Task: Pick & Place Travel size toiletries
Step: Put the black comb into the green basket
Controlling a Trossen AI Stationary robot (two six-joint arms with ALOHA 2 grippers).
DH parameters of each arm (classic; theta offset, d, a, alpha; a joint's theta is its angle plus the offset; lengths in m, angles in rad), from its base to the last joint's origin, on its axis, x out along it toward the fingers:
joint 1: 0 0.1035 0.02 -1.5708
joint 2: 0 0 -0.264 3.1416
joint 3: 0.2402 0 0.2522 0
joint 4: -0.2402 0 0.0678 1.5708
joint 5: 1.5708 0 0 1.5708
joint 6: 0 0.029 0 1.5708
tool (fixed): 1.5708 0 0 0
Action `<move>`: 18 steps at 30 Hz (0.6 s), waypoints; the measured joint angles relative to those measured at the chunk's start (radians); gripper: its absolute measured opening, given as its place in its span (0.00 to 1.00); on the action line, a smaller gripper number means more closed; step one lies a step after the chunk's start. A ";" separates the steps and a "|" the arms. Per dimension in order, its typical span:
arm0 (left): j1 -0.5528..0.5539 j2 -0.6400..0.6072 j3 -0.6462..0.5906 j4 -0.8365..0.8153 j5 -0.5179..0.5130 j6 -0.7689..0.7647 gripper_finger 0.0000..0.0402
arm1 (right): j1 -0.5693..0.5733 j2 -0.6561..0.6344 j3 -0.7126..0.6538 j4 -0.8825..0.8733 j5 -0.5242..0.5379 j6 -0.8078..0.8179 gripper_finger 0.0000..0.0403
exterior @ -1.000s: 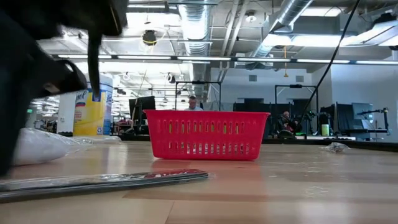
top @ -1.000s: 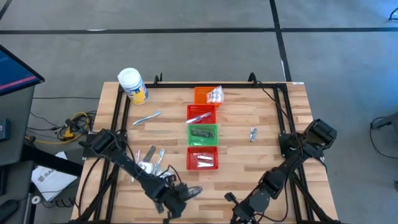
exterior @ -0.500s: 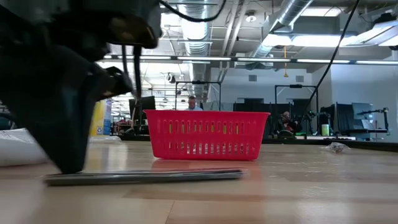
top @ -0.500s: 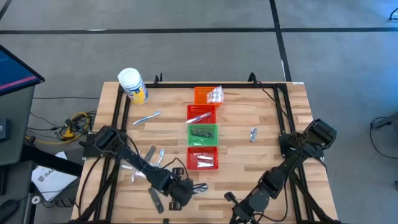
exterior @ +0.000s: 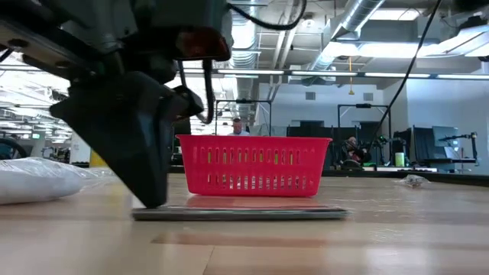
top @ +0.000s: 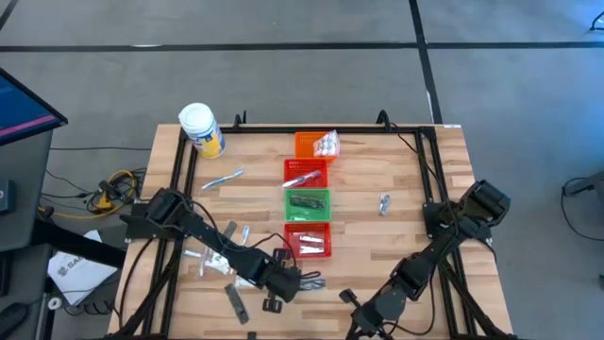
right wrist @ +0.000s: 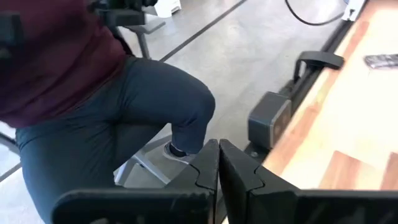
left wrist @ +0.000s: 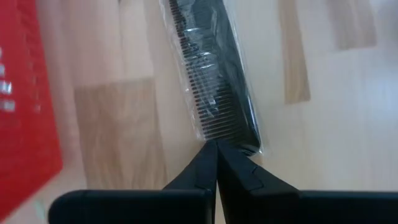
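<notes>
Four little baskets [top: 308,206] stood in one row. The left gripper [left wrist: 216,148] pushed one wrapped black comb [left wrist: 214,81] at six o'clock. The right gripper [right wrist: 218,147] sat closed, empty.

Bright, even light from above, with some blurry spots up close.

Long ceiling lamps [exterior: 252,72] glow in the room and light the wooden surface [top: 377,236] softly, so shadows are faint. In the low view the big dark arm [exterior: 145,114] near the camera is fuzzy and in shade. In the left wrist view the red basket [left wrist: 25,106] looks smeared, while the wrapped black comb [left wrist: 211,81] shows small white shine.
</notes>
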 joint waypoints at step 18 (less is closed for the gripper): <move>-0.058 0.006 0.002 0.098 -0.211 -0.068 0.00 | -0.116 -0.073 -0.357 0.657 0.132 0.145 0.01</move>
